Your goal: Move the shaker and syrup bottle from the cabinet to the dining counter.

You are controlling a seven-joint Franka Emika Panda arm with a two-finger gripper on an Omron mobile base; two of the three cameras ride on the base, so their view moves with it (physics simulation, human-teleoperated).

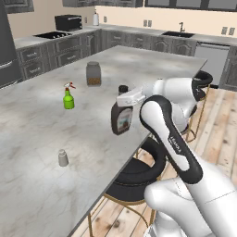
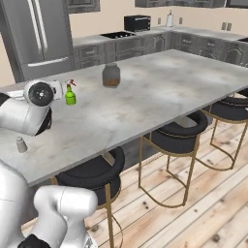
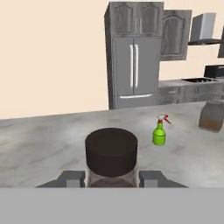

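- Your two-finger gripper (image 1: pixel 126 102) is clenched on the small dark-brown syrup bottle with the white-and-red label (image 1: pixel 122 118), fingers (image 3: pixel 72 178) either side of its neck below the dark cap, just over the near edge of the light-grey marbled dining counter (image 1: pixel 41 125).
- Release this close to the edge and the bottle may tip off onto the stools.
- One tiny light-grey shaker (image 1: pixel 63 158) stands on the counter, well to the gripper's left.
- Beyond the gripper: one green spray bottle (image 1: pixel 68 96), one dark-lidded jar (image 1: pixel 93 74).

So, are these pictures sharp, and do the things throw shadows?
Left base view: the syrup bottle in the hand looks soft and pixelated; the shaker throws hardly any shadow. Hand view: the spray bottle is crisp, under flat, even light.
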